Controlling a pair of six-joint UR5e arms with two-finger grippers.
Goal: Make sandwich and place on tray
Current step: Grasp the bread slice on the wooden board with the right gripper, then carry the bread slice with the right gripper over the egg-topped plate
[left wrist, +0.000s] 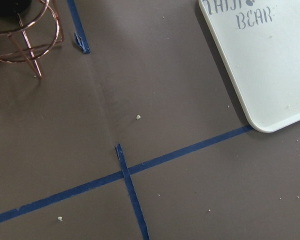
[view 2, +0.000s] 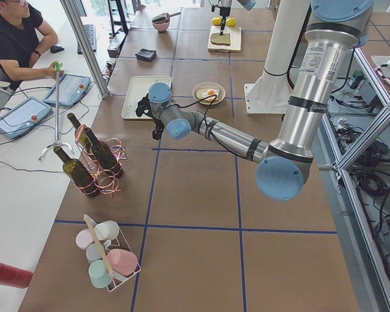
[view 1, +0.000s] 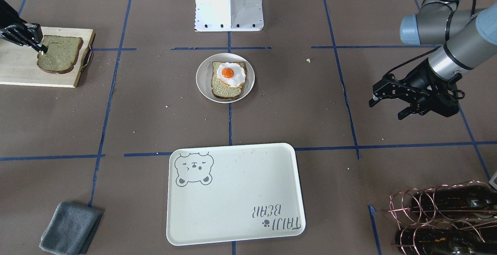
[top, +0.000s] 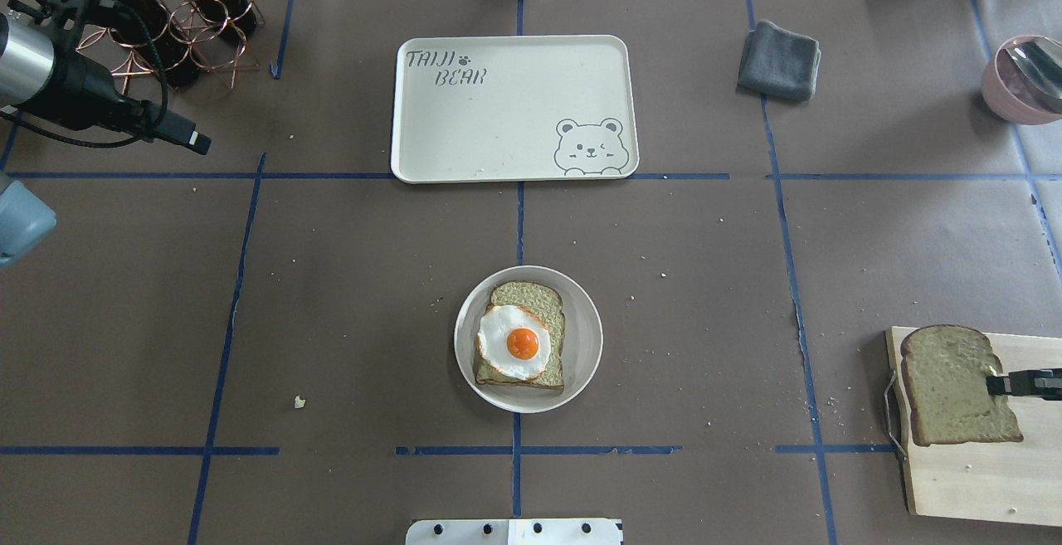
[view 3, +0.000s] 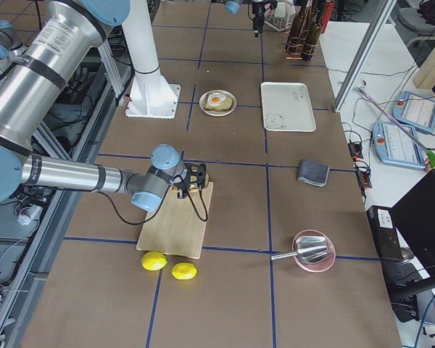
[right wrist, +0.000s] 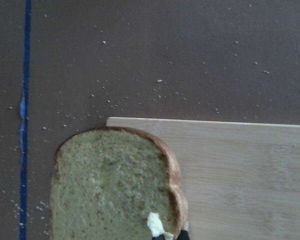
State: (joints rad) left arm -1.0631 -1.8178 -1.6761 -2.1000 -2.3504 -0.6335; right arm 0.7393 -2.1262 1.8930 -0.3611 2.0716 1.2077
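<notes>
left gripper (view 1: 388, 107): hovering, fingers apart | right gripper (view 1: 42, 48): low, fingers pinched

Edge crops right pincer (top: 999, 381), seemingly pinching bread slice (top: 950, 391).

A folded grey cloth (top: 778, 60) lies on the brown bench (top: 348, 321), which blue tape (top: 520, 221) divides into squares. Dark bottles (view 1: 454, 201) rest in a copper rack (view 1: 438, 220). A white plate (top: 585, 346) sits mid-bench. Two lemons (view 3: 154, 261) lie just beside a wooden board (top: 971, 479). A pink bowl (view 3: 326, 262) holds a metal scoop (view 3: 304, 252).
</notes>
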